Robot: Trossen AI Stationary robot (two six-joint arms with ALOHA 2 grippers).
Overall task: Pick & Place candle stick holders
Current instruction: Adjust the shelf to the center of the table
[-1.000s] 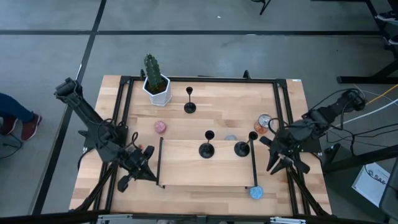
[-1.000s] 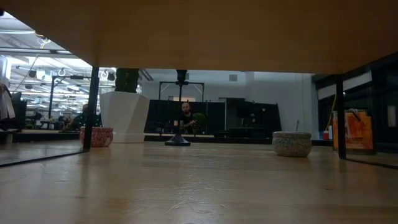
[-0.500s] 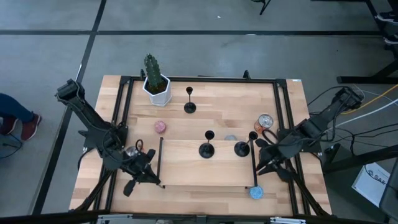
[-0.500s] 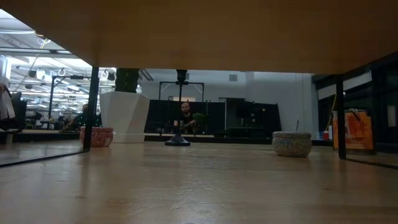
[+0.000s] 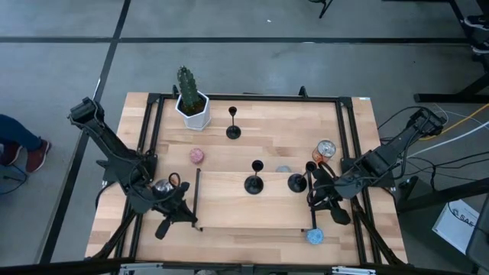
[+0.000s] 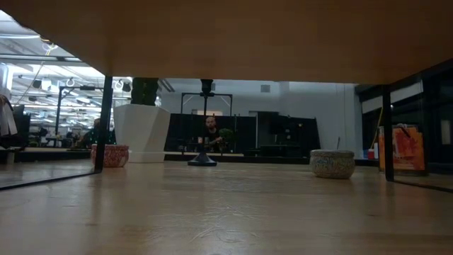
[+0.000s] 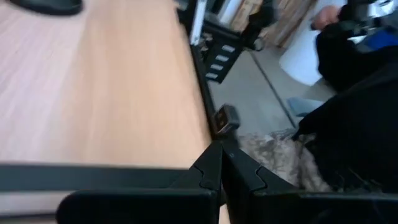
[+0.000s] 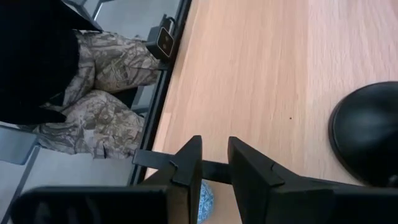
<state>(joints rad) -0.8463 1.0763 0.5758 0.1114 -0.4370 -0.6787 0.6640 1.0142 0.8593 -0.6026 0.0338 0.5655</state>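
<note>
Upright on the desk (image 5: 260, 218), we see three candle stick holders: one (image 5: 233, 131) near the potted cactus (image 5: 189, 99), two side by side at the middle (image 5: 253, 183) and (image 5: 297, 182). Our right gripper (image 5: 315, 200) sits just beside the rightmost holder, its fingers (image 8: 186, 168) a narrow gap apart and holding nothing. Our left gripper (image 5: 186, 215) rests at the desk's left front, fingers (image 7: 214, 168) pressed together, empty. A blue tin (image 5: 315, 237) lies near the front edge.

A black candle stick holder (image 6: 203, 127) stands far back on the wooden table (image 6: 226, 212), just right of the white planter (image 6: 141, 132), with a speckled tin (image 6: 333, 163) farther right.
</note>
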